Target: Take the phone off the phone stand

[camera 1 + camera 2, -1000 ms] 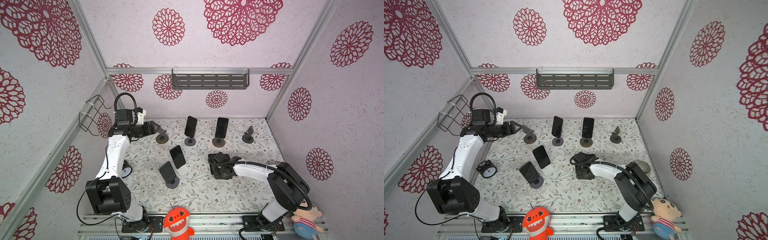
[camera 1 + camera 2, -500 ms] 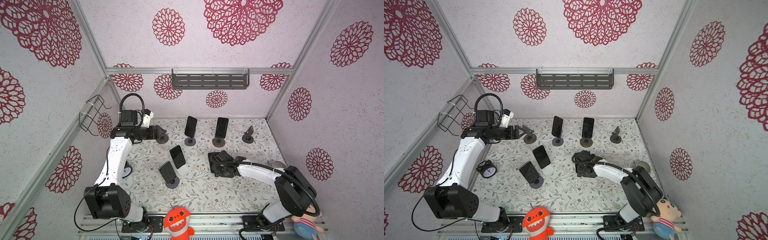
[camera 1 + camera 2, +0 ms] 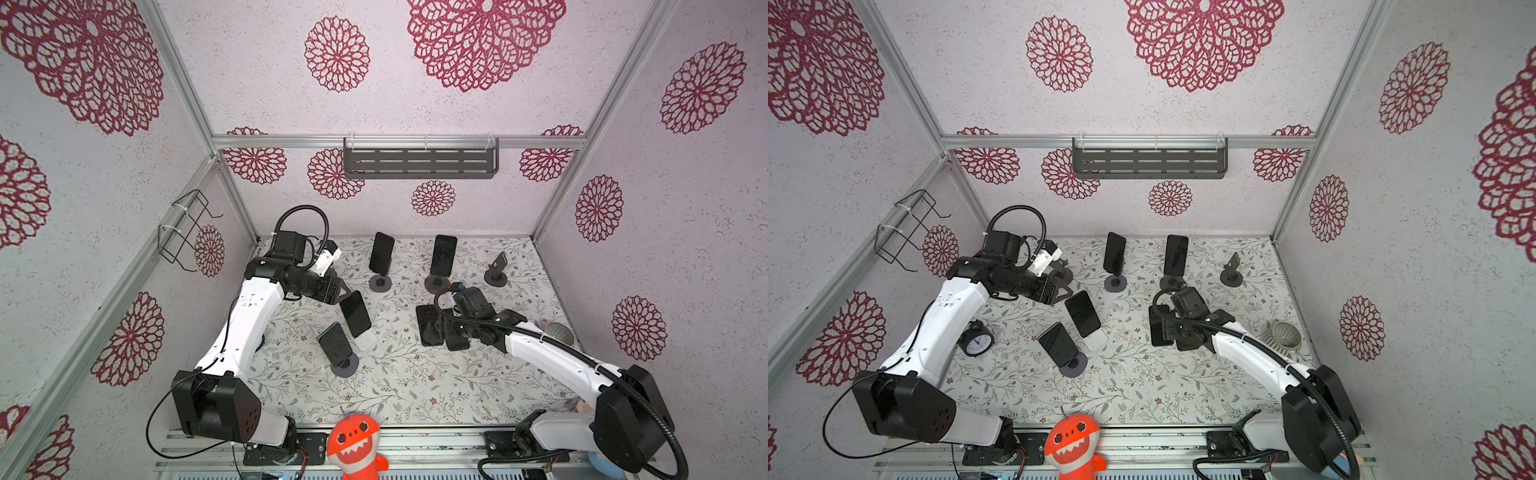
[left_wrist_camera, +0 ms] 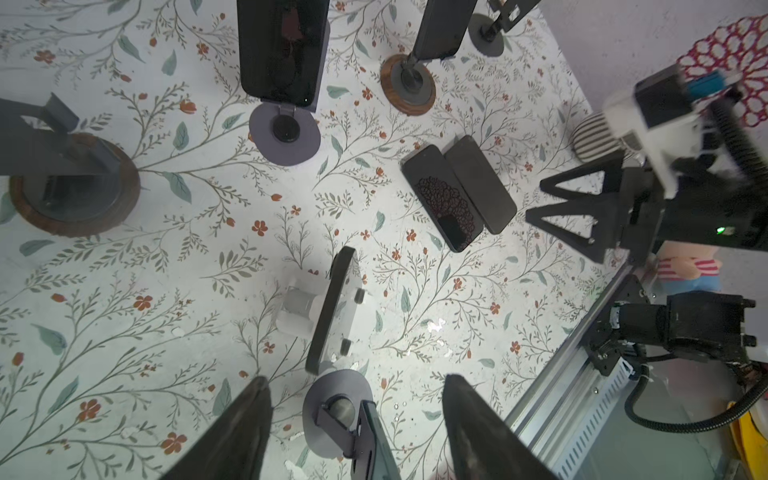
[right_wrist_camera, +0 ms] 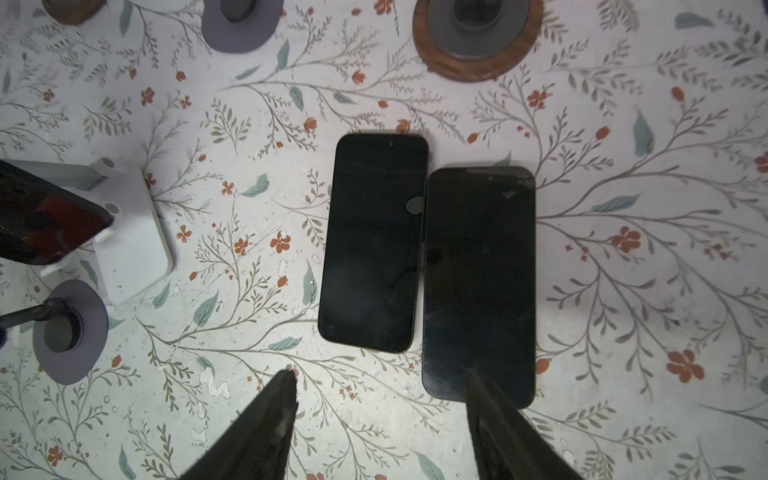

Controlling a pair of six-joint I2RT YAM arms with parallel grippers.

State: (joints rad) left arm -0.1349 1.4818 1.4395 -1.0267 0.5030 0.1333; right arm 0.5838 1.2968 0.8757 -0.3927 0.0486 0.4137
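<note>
At the near edge sits an orange plush toy [image 3: 353,444]. Just beyond, left of centre, the near phone [image 3: 334,345] leans on a round grey stand [image 3: 345,366]. Behind it the tilted phone [image 3: 355,313] rests in a white stand [image 3: 368,341]. The left gripper [image 4: 356,379] hovers by that phone's far upper edge, jaws wide apart, gripping nothing. To the right, the left flat phone [image 5: 374,245] and right flat phone [image 5: 480,286] lie touching on the table. The right gripper [image 5: 379,374] hangs above their near ends, jaws spread, empty. Farthest back, the far left phone [image 3: 381,253] and far right phone [image 3: 443,255] stand upright on stands.
</note>
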